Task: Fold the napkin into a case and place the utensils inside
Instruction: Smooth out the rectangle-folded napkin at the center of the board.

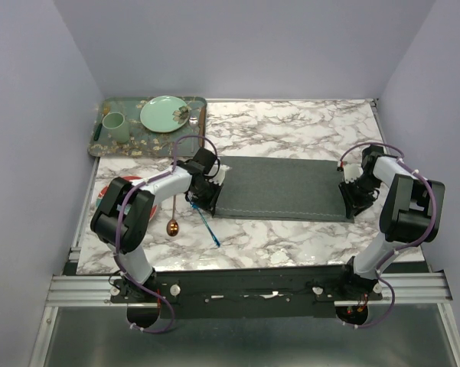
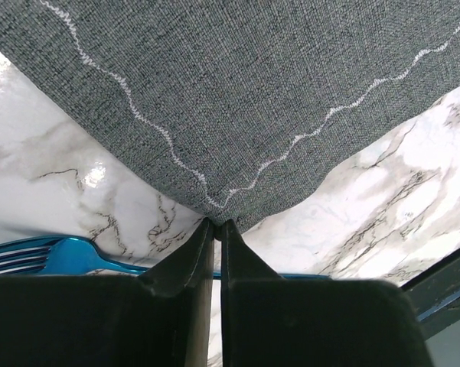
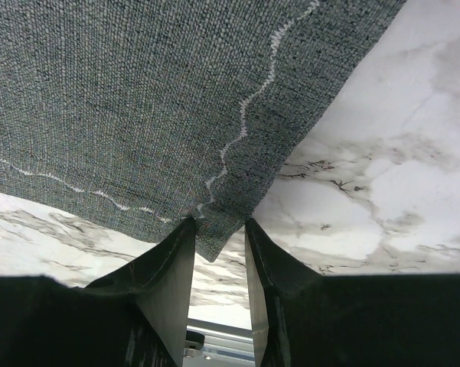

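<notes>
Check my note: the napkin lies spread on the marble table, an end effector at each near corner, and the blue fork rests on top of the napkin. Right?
No. The blue fork is not on the napkin; it lies on the marble table off the corner by the left end effector, as the left wrist view shows. The rest holds.

Napkin (image 1: 279,189) mid-table; fork (image 1: 207,225), spoon (image 1: 173,212) left; tray (image 1: 141,142) behind-left.

The fork (image 2: 65,257) handle is partly hidden behind the left gripper (image 2: 216,225).
</notes>
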